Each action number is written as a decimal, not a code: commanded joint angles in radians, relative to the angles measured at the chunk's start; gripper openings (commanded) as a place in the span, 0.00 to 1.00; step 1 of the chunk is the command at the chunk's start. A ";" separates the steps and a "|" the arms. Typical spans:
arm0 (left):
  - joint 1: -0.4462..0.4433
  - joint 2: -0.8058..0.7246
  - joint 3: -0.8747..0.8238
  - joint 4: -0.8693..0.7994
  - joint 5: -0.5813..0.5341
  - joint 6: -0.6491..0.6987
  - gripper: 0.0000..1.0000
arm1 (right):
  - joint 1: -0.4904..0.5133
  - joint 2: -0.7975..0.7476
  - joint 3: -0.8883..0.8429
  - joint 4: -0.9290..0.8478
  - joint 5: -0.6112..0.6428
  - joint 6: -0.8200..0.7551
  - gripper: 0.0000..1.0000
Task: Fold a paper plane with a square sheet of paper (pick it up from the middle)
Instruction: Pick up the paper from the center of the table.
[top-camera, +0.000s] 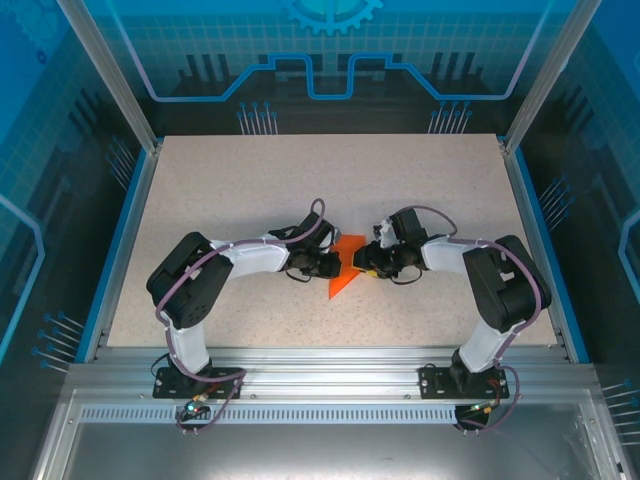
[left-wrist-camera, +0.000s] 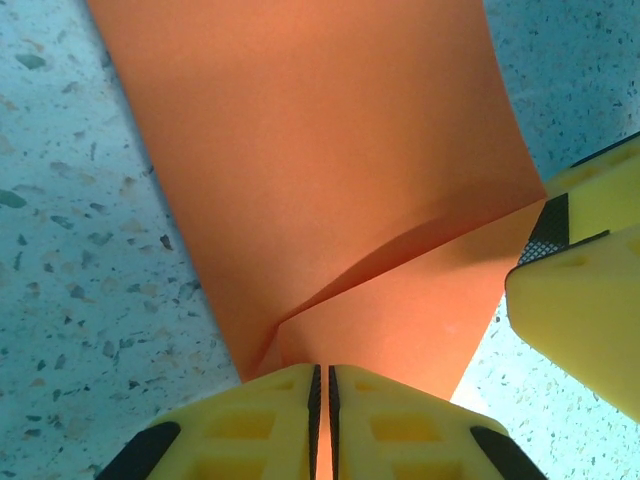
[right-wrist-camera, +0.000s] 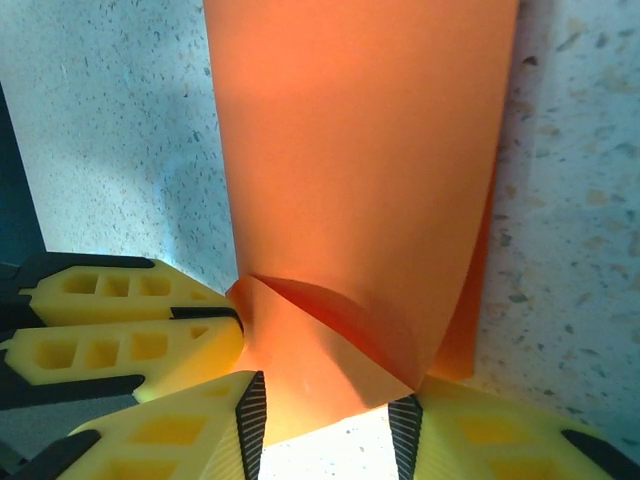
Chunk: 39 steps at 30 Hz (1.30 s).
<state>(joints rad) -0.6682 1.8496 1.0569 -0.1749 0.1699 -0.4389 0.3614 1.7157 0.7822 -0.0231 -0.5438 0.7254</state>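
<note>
Left wrist view, bottom centre: left end effector (left-wrist-camera: 321, 400) clamps the light, floppy orange paper (left-wrist-camera: 320, 150); right end effector (right-wrist-camera: 325, 400) seemingly straddles it, gaping. Grip at creases.

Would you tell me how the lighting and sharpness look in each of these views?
Top external: even light, sharp, the square sheet of paper small. Left wrist: paper in focus, dark shadow under its raised flap. Right wrist: shadowed fold, paper's near edge glowing between fingers of the right gripper.

The worktop (top-camera: 300, 180) is pale and speckled, with blue side edges. Folded orange paper (top-camera: 340, 282) sits near its middle, partly curling upward.
</note>
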 joint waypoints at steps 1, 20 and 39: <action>0.010 0.007 -0.023 0.022 0.028 0.014 0.15 | 0.018 0.028 0.034 0.017 -0.044 -0.009 0.38; -0.021 -0.234 -0.212 0.076 0.002 -0.066 0.36 | 0.086 0.052 0.113 -0.067 0.015 -0.007 0.13; -0.197 -0.384 -0.297 0.027 -0.188 -0.091 0.43 | 0.209 -0.130 0.000 -0.066 0.189 0.171 0.15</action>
<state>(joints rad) -0.8459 1.4704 0.7803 -0.1181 0.0414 -0.5255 0.5674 1.5932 0.7906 -0.0681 -0.3962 0.8803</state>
